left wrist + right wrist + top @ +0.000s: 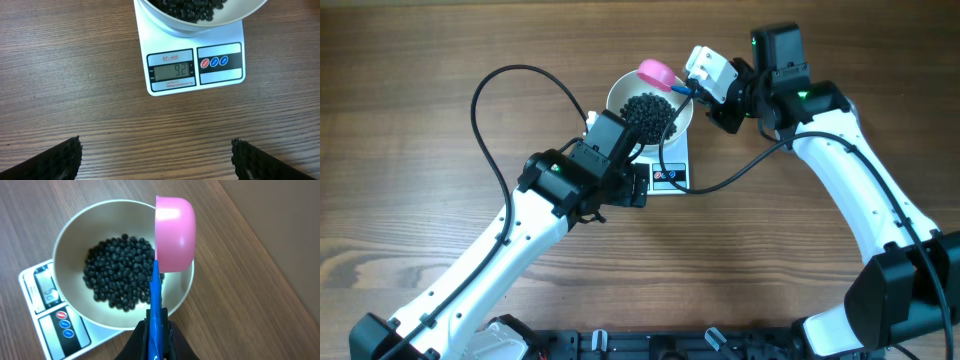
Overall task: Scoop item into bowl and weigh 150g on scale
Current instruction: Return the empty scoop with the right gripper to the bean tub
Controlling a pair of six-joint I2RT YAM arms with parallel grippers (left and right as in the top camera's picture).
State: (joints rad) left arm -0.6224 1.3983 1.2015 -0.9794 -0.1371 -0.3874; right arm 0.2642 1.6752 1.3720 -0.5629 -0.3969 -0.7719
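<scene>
Two claws divide the work. The right gripper [156,330] is pressed together on the blue handle [156,292] of the pink scoop [175,232], pinching it edge-on at the bottom centre of the right wrist view, so that a roll of the wrist would tip the cup. The cup hangs over the bowl's [67,235] right-hand rim with its domed back towards the camera. We cannot tell whether anything is left inside it. Below it the item [120,275] lies as a dark heap in the bottom of the bowl, and the bowl sits on the scale [52,327], which shows at the lower left.

The left gripper [157,160] is spread wide and holds nothing. Its two black fingers [55,160] frame the lower corners of the left wrist view above bare wooden table [75,75]. We judge that it is parked here to aim its camera at the display [172,71] in the upper centre, which appears to read 92, with the last mark unclear. On that reading the weight falls short of the target, so we expect more scoops are needed.
</scene>
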